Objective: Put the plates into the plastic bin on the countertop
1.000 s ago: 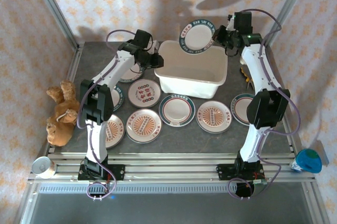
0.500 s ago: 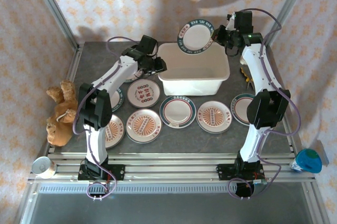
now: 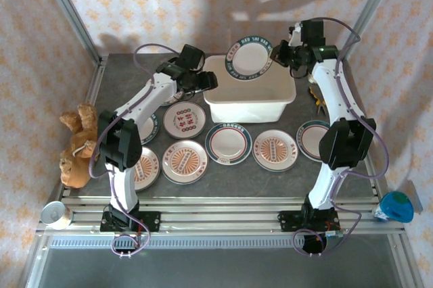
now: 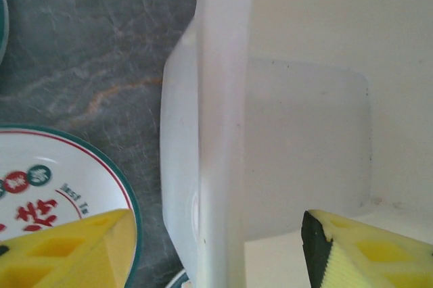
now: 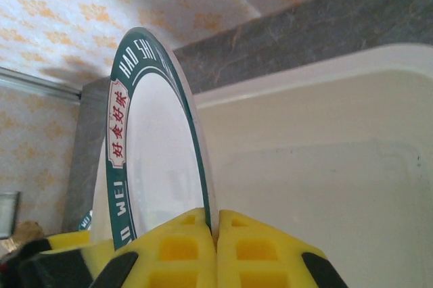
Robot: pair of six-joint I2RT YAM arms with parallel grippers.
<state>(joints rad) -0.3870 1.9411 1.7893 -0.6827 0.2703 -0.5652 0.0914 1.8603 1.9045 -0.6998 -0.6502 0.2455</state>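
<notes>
While the right gripper (image 3: 279, 53) pinches a teal-rimmed plate (image 3: 249, 58) above the plastic bin (image 3: 245, 108) (far side), the left gripper (image 3: 206, 84) straddles its left wall, jaws spread.

Two matched arms, white shells over black joints.
Left arm (image 3: 143, 95) and right arm (image 3: 333, 92) each wore smooth white tubular links, broken by a boxy black joint housing (image 3: 122, 140) at mid-length and black blocks at the wrist. Each stood on a black base (image 3: 127, 219). A thin grey-purple cable (image 3: 152, 46) ran loosely beside each arm, arching over the wrist and curling under the base. Left fingers (image 4: 369, 254) and right fingers (image 5: 177, 253) were yellow, moulded with recessed square and triangular pockets, with black along the outer edges.
</notes>
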